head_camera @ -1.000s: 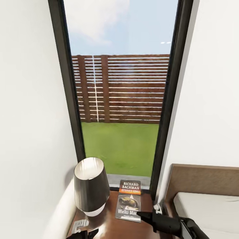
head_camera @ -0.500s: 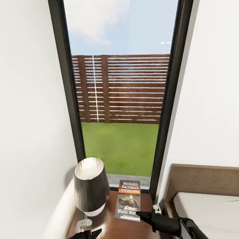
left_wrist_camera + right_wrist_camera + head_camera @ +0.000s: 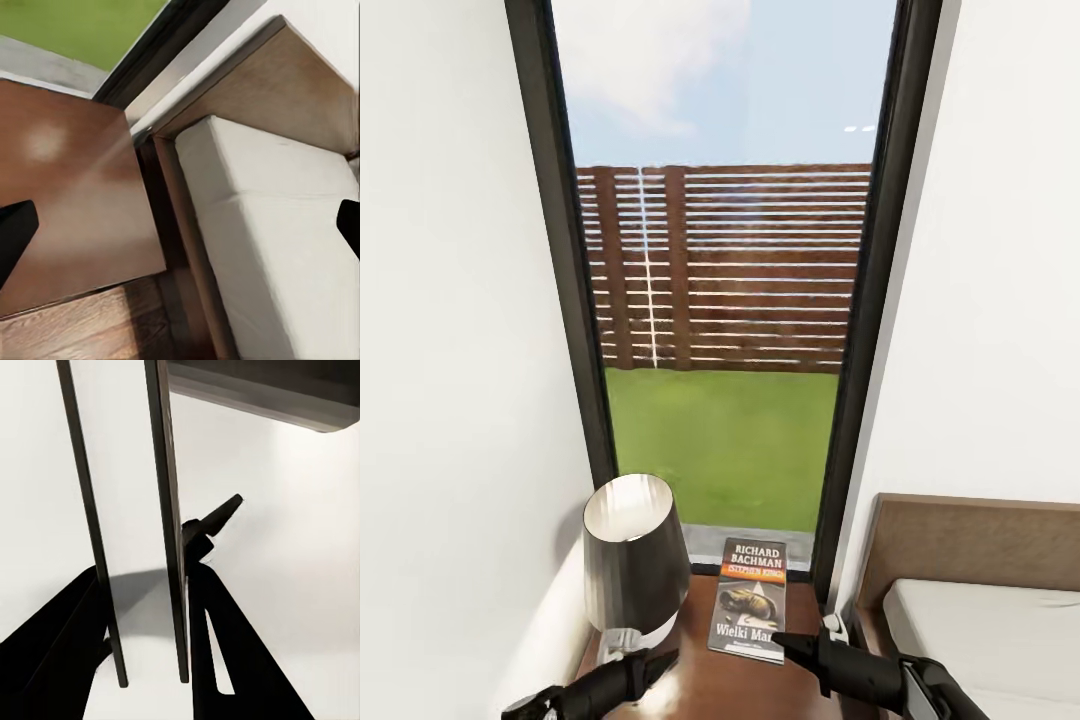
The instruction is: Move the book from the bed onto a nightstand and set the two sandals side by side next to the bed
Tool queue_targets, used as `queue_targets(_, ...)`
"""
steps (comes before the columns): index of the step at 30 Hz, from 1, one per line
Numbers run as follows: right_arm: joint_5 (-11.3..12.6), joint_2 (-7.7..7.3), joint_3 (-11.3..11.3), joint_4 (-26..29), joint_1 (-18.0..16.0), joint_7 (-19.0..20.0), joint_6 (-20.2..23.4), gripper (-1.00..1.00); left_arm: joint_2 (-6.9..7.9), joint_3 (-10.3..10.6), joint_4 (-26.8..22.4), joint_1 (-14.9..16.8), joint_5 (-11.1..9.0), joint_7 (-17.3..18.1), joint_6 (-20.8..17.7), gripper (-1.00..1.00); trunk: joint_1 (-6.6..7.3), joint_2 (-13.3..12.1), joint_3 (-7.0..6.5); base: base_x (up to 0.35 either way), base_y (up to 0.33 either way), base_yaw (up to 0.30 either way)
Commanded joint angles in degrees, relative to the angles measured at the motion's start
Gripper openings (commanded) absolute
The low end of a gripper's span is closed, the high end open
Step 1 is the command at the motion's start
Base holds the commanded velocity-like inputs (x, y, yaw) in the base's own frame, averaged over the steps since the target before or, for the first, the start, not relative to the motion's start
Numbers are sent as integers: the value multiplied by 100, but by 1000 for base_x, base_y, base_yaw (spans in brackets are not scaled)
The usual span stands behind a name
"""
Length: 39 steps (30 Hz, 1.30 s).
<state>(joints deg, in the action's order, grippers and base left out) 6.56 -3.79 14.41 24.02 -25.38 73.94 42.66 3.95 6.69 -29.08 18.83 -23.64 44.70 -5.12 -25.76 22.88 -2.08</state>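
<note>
Change since the earlier frame: left tool has risen into the head view beside the lamp; book shifted slightly; right tool at the book's near right corner, clamped on it; left tool spread wide, holding nothing. Step: book delivery onto nightstand, apparently finishing; next calls for lowering the book onto it and releasing, then seeking the sandals. Book: thick, dark grey, white lettering, orange band, held above the nightstand by the right tool, beside the bed.
</note>
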Motion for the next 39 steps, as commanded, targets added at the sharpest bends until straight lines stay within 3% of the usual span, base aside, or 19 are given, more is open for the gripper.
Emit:
queue_targets(1, 12, 1, 12, -2, -2, 6, 41, -100, 16, 27, -60, 2, -56, 26, -75, 100, -2, 4, 3, 0, 0, 0)
queue_targets(12, 12, 1, 16, -2, -2, 6, 41, -100, 60, 43, -1504, 15, -35, 147, -1388, 100, -2, 4, 3, 0, 0, 0)
queue_targets(14, 12, 1, 16, -2, -2, 6, 41, -100, 61, 49, -1780, 17, -29, 380, -1545, 100, -2, 4, 3, 0, 0, 0)
queue_targets(20, 12, 1, 17, -2, -2, 6, 41, -100, 62, 51, -1914, 40, 32, 908, -1782, 100, -2, 4, 3, 0, 0, 0)
queue_targets(24, 12, 0, 18, -2, -2, 6, 41, -100, 57, 51, -1942, 57, 325, 1461, -1868, 100, -2, 4, 3, 0, 0, 0)
queue_targets(25, 12, 0, 18, -2, -2, 6, 41, -100, 48, 51, -1952, 65, 643, 1899, -1893, 100, -2, 4, 3, 0, 0, 0)
queue_targets(28, 12, 1, 18, -2, -2, 6, 41, -100, 46, 51, -1970, 67, 782, 2194, -1900, 100, -2, 4, 3, 0, 0, 0)
queue_targets(33, 12, 0, 18, -2, -2, 6, 41, -100, 47, 51, -2094, 68, 865, 2490, -1909, 100, -90, 165, 74, 0, 0, 0)
queue_targets(39, 12, -1, 18, -2, -2, 6, 41, -100, 50, 51, -2141, 68, 878, 2560, -1918, 100, -222, 405, 182, 0, 0, 0)
